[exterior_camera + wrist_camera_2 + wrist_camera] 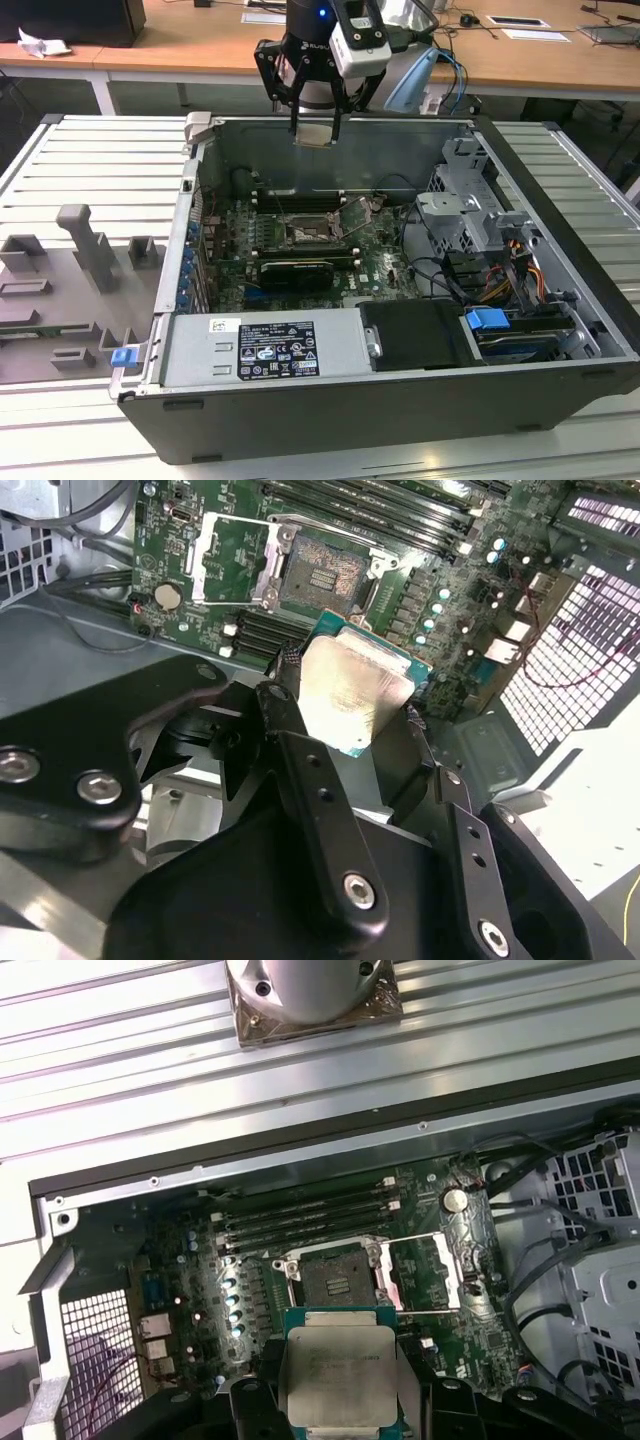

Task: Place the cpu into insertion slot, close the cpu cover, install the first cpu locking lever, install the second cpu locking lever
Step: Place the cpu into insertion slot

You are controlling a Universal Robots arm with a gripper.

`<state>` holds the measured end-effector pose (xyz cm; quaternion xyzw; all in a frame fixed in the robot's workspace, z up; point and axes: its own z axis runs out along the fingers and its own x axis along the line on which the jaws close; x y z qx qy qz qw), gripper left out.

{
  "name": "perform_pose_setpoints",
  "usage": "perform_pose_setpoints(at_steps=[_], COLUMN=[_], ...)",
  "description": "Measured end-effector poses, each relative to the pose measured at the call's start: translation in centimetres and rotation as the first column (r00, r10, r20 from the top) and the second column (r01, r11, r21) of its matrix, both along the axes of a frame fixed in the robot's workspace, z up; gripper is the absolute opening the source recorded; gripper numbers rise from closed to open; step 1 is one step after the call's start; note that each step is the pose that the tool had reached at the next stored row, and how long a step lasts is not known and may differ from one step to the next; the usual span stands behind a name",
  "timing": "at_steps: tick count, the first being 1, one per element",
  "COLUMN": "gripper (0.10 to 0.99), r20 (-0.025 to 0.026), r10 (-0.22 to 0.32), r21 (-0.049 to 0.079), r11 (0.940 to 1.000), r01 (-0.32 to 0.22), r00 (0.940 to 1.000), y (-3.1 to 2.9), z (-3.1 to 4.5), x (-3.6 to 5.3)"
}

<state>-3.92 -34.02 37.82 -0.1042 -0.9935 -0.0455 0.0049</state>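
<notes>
Status: no step is judged complete.
- The case (400, 420) is laid on its side, lid off, on the ribbed surface (60, 150). The motherboard (235, 250) is exposed.
- The pincer (316, 128) is held well above the board, over the case's far wall in the exterior view. It is closed onto two opposite edges of the cpu (316, 137); nothing else is gripped.
- The cpu cover (425, 1272) is swung open and lies just beside the insertion slot (340, 1278). The pin field is bare and unoccupied.
- Left to do: seating the cpu, closing the cover, both levers. Lever positions are too fine to be told.

Materials and shapes:
- surface: metal, matte, with long parallel grooves.
- case: dark grey shell outside, bare sheet metal inside. A perforated panel (95, 1355) is seen at one end in both wrist views.
- motherboard: green laminate, densely populated. Long black memory slots (300, 1220) are set alongside the socket.
- cpu cover: thin stamped bright-metal frame with a large square window.
- insertion slot: square, black plastic rim, dark fine-grained pin field.
- cpu: flat, rigid square with a silvery top plate with notched corners. A thin green edge is exposed around the plate. The plate is smooth, so slip in the grip is judged possible.
</notes>
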Motion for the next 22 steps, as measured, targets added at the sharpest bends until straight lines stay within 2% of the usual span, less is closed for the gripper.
perform_pose_setpoints(at_steps=[8, 16, 22], gripper=[0.529, 0.529, 0.529], r20=[0.0000, -0.0014, -0.0013], r10=[-0.032, -0.036, -0.072], r21=[0.000, 0.000, 0.000], r11=[0.9995, 0.9993, 0.9974], r01=[0.032, 0.036, 0.072], r00=[0.9995, 0.9993, 0.9974], y=[0.00, 0.00, 0.00], z=[-0.03, -0.33, -0.35], x=[0.00, 0.00, 0.00])
